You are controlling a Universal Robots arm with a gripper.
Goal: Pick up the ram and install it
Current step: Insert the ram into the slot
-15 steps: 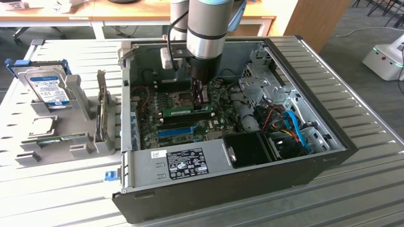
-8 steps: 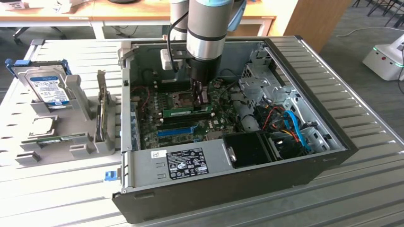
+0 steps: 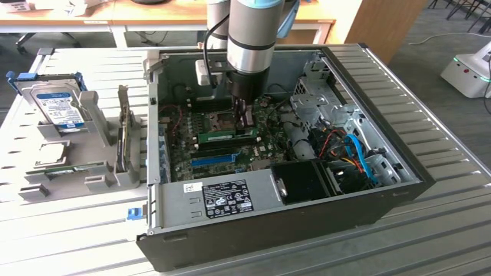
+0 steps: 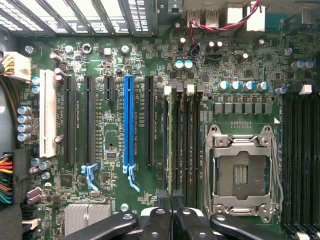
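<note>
The ram (image 3: 224, 137) is a green stick with a white sticker, standing on edge in a memory slot of the motherboard inside the open computer case (image 3: 268, 230). In the wrist view the ram (image 4: 169, 145) shows edge-on as a thin line in the slot beside the empty CPU socket (image 4: 240, 172). My gripper (image 3: 245, 123) reaches down into the case over one end of the stick. Its black fingertips (image 4: 162, 200) are pressed together, so the gripper (image 4: 170, 200) is shut, right at the ram's end. I cannot tell whether they touch it.
A grey rack on the exterior view's left holds a blue-labelled hard drive (image 3: 60, 106) and a second green stick (image 3: 69, 169). Inside the case are a blue expansion slot (image 4: 128, 125), a black fan (image 3: 307, 181) and blue and orange cables (image 3: 357, 152).
</note>
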